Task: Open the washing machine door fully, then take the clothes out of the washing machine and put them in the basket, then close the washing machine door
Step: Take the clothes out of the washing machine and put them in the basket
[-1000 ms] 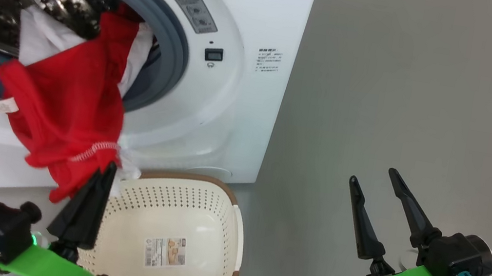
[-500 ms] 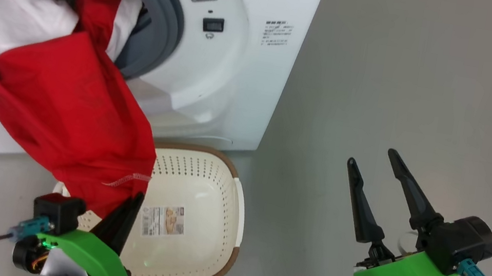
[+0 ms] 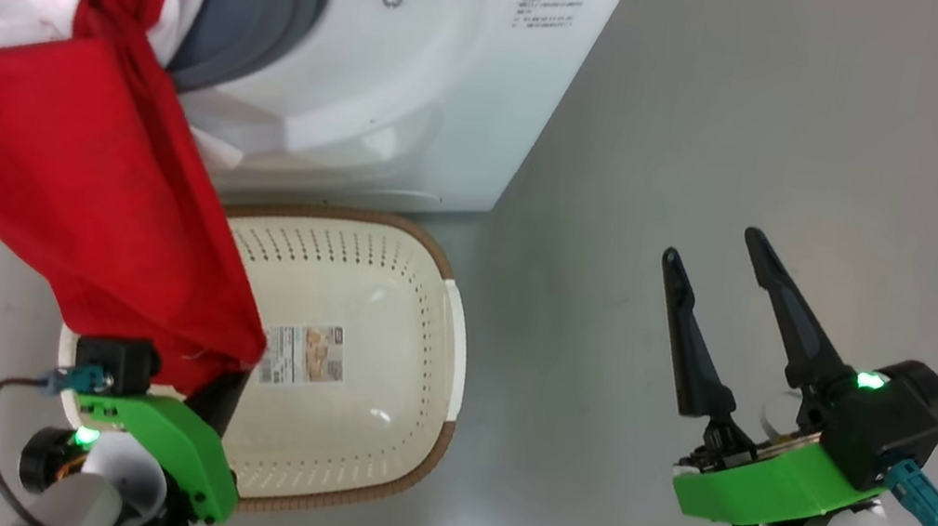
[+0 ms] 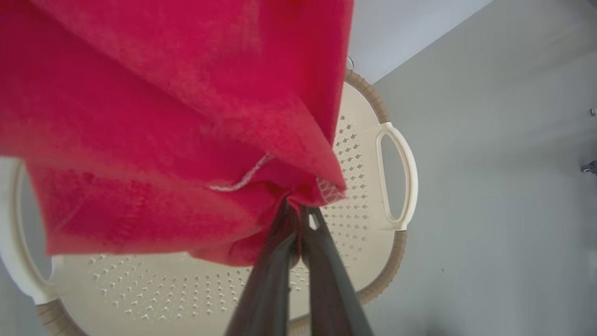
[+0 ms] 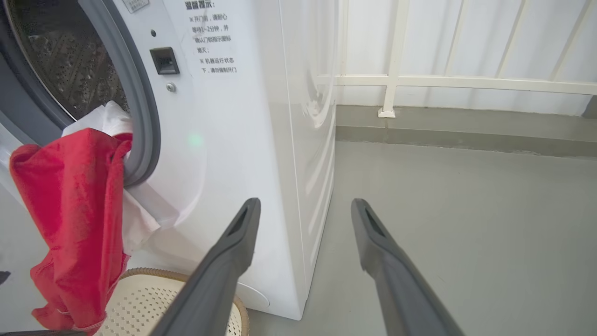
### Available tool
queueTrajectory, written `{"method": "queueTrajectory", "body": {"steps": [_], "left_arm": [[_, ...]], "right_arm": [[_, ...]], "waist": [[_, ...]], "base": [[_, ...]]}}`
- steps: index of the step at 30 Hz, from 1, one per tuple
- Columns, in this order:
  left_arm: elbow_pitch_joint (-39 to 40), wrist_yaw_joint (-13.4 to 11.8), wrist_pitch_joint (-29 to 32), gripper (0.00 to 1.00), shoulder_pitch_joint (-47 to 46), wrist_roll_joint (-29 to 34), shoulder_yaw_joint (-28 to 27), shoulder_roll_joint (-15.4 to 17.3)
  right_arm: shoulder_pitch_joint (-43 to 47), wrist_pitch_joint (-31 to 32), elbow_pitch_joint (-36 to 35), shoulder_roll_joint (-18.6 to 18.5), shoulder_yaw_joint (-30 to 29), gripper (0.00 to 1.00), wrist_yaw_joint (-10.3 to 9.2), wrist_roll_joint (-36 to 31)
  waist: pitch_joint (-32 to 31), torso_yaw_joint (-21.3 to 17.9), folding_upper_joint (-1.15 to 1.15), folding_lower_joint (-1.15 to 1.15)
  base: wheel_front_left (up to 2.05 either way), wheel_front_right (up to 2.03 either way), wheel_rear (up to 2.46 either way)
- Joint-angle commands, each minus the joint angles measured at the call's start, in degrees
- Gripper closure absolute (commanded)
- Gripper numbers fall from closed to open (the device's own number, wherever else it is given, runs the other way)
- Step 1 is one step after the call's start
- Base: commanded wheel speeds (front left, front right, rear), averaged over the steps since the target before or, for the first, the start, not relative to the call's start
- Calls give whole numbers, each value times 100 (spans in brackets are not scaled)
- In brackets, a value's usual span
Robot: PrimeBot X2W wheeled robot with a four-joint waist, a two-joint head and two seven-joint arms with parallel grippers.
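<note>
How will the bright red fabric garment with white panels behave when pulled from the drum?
Probably floppy: the red garment drapes in folds from the white washing machine to the shut left gripper. Likely light, since a pinch at one edge carries it. It may drag, its top lying in the opening.

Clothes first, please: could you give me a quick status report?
Left hand shut on red clothes, above basket. Clothes trail from washing machine. Right hand open, empty. Nothing blocking.
</note>
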State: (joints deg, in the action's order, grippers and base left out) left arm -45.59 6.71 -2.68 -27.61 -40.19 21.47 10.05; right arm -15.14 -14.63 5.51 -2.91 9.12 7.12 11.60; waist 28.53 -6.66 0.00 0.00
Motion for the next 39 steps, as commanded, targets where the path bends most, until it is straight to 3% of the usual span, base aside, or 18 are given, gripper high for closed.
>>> {"method": "queueTrajectory", "body": {"steps": [1, 10, 20, 29, 30, 31, 32, 39], "left_arm": [[-95, 50, -90, 100, -132, -60, -100, 95], [-809, 76, -65, 100, -563, -478, 224, -22], [-1195, 77, 169, 100, -700, -1109, 777, 32], [-1493, 77, -37, 100, -910, -1420, 1151, 106], [-1531, 77, -57, 88, -935, -1448, 1184, 109], [-1578, 77, -112, 51, -968, -1462, 1208, 119], [-1622, 78, -157, 0, -999, -1476, 1236, 118], [-1807, 78, -407, 0, -1184, -1554, 1461, 92]], "right_arm": [[-45, -37, -150, 3, 139, 0, 36, 39], [-166, -37, -198, 3, 150, 0, 36, 78], [-311, -37, -245, 3, 170, 0, 36, 85], [-360, -37, -269, 3, 162, 0, 36, 67], [-367, -37, -266, 3, 165, 0, 36, 65], [-374, -37, -262, 3, 166, 0, 36, 64], [-381, -37, -256, 3, 164, 0, 36, 65], [-394, -37, -178, 3, 164, 0, 36, 62]], "waist": [[253, -29, 0, 0], [624, -15, 0, 0], [891, -25, 0, 0], [1038, -4, 0, 0], [1046, -1, 0, 0], [1052, 2, 0, 0], [1053, 8, 0, 0], [981, 88, 0, 0]], "base": [[0, 0, 0], [0, 0, 0], [0, 0, 0], [0, 0, 0], [0, 0, 0], [0, 0, 0], [0, 0, 0], [0, 0, 0]]}}
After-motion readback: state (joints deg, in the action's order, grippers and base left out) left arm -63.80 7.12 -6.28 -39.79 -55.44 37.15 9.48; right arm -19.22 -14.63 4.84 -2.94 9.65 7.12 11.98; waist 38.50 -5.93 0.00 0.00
